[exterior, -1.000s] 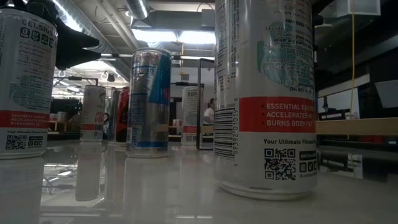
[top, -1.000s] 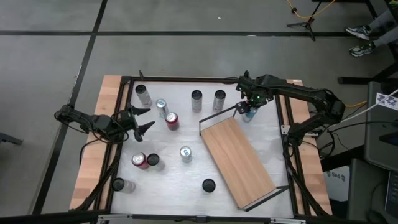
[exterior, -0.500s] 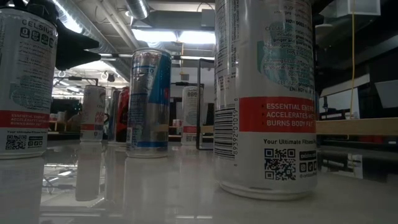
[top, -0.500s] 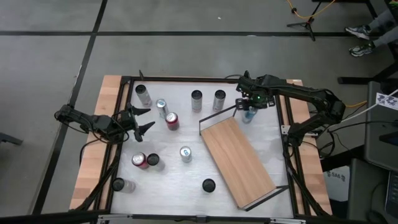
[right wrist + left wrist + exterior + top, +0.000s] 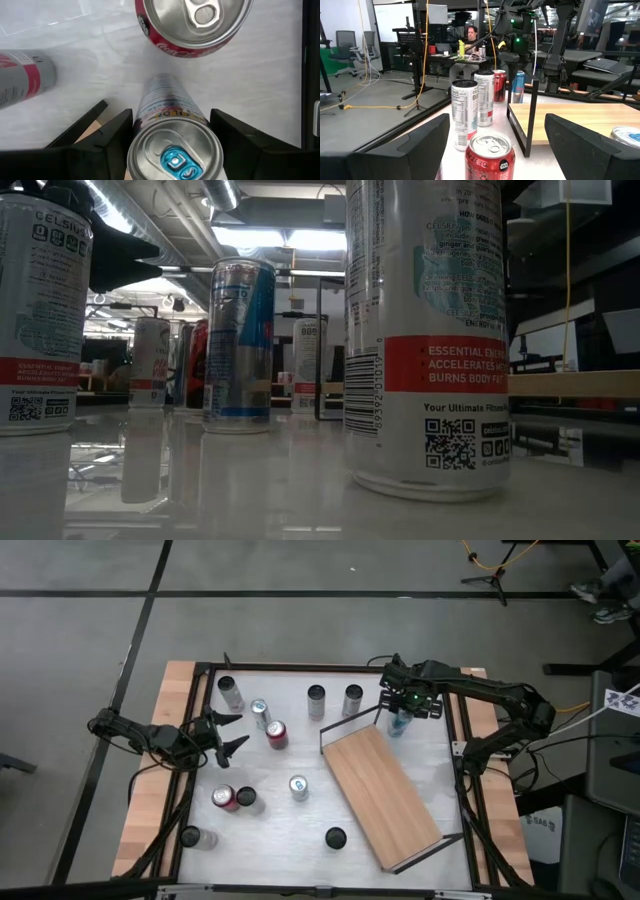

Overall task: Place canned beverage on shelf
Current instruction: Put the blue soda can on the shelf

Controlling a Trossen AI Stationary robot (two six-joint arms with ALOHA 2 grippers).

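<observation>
1. Your right gripper (image 5: pixel 402 708) is reaching in from the right side of the table toward the far edge; its jaws are clamped on a slim can (image 5: pixel 174 150).
2. Your left gripper (image 5: pixel 232 732) hovers near the left edge; arm stretched low; jaws spread wide, holding nothing.

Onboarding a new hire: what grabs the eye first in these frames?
The right gripper clamps a blue-tabbed silver can beside the far end of the shelf, a bare wood board lying diagonally. The left gripper waits open at the table's left, cans scattered around.
</observation>
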